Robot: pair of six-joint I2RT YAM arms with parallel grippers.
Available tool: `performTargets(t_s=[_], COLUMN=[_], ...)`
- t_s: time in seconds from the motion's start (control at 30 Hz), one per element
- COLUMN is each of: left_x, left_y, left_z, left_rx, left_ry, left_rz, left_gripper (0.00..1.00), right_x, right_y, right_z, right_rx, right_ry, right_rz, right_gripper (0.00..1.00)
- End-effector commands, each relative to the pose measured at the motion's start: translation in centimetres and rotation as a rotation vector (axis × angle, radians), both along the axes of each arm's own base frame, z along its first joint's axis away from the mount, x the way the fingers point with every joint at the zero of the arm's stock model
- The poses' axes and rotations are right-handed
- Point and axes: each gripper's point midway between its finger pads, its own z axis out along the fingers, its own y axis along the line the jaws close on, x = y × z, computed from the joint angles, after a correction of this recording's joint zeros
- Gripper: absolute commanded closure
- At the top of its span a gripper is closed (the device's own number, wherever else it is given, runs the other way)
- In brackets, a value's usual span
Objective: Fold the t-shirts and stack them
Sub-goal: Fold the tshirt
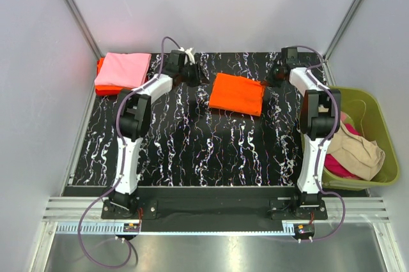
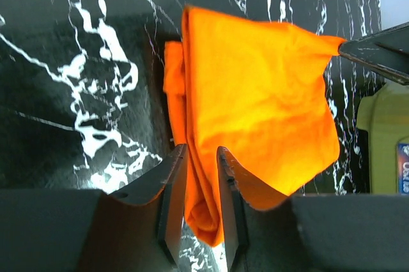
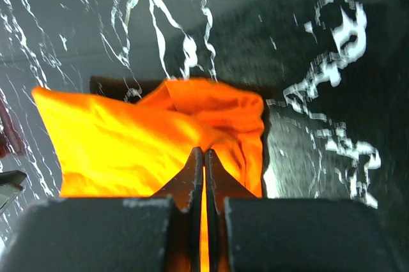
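1. The orange t-shirt (image 1: 237, 94) lies folded on the table (image 1: 192, 144), just ahead of the left pincer's tips. I'd guess it is ready for stacking.
2. Left pincer (image 2: 201, 151): narrowly parted, cloth showing through the gap, apparently gripping nothing.
3. Right pincer (image 3: 203, 152): pressed shut on a corner of the orange t-shirt.
4. The pink t-shirt (image 1: 123, 69), behind the left pincer, tops the stack, presumably the orange one's destination.

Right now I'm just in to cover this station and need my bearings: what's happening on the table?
Two robot arms are folding shirts. A folded orange shirt sits in the middle of the table. The right gripper is shut on one corner. The left gripper stands slightly parted just short of the opposite edge. A pink shirt lies folded on a red-orange shirt at the far left. Unfolded shirts wait in the green basket on the right.
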Motion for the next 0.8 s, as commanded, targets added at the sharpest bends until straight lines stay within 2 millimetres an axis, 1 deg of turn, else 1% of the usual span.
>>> performTargets(t_s=[0.0,0.1,0.2,0.3,0.33,0.37,0.4,0.43,0.47,0.5,0.53,0.6,0.63,0.67,0.7,0.73,0.77], left_x=[-1.1,-2.0,-2.8,-3.0,-3.2,-3.3,-3.4,-3.5,-3.6,-3.6,-3.8,-4.2,-4.4,-4.8,-5.1,-5.3,-5.7], left_y=[-1.5,-2.2,-2.3,-2.1,-2.0,-2.0,-2.0,-2.0,-2.0,-2.1,-2.1,-2.2,-2.3,-2.2,-2.2,-2.2,-2.1], left_z=[2.5,1.3,0.0,-0.4,-0.7,-0.7,-0.8,-1.0,-1.2,-1.1,-1.4,-1.5,-1.6,-1.9,-1.8,-1.8,-2.1], left_rx=[-0.012,0.016,0.033,0.049,0.058,0.061,0.062,0.063,0.06,0.059,0.06,0.048,0.042,0.04,0.041,0.04,0.04], left_ry=[-0.094,-0.086,-0.046,-0.047,-0.038,-0.04,-0.036,-0.034,-0.027,-0.028,-0.017,-0.001,0.007,0.02,0.021,0.024,0.034], left_rz=[-0.059,-0.077,-0.086,-0.092,-0.096,-0.102,-0.103,-0.107,-0.112,-0.115,-0.117,-0.126,-0.131,-0.136,-0.14,-0.142,-0.148], left_gripper=[0.71,0.7,0.69,0.66,0.64,0.64,0.63,0.63,0.62,0.62,0.61,0.61,0.61,0.61,0.61,0.61,0.61], right_x=[1.3,1.4,1.4,1.6,1.8,2.0,2.0,2.0,1.9,2.0,1.8,1.1,0.6,-0.4,-1.2,-1.8,-2.8], right_y=[-0.8,-1.7,-2.8,-2.8,-3.8,-4.1,-4.1,-4.0,-3.5,-3.5,-2.7,-2.2,-1.7,-1.3,-0.5,-0.1,0.2], right_z=[4.0,2.5,1.2,0.9,1.0,1.3,1.9,2.5,3.9,4.2,5.4,6.2,6.9,6.4,6.4,6.1,5.3], right_rx=[-0.001,-0.009,-0.017,-0.01,-0.003,0.007,0.013,0.027,0.036,0.037,0.057,0.062,0.077,0.088,0.113,0.126,0.138], right_ry=[-0.152,-0.168,-0.149,-0.148,-0.149,-0.155,-0.167,-0.177,-0.206,-0.213,-0.233,-0.221,-0.227,-0.197,-0.186,-0.169,-0.128], right_rz=[-0.061,-0.115,-0.156,-0.157,-0.171,-0.171,-0.162,-0.144,-0.096,-0.096,-0.039,-0.003,0.034,0.06,0.117,0.143,0.159], right_gripper=[1.0,1.0,1.0,1.0,0.96,0.87,0.72,0.67,0.62,0.62,0.57,0.55,0.51,0.5,0.49,0.49,0.48])
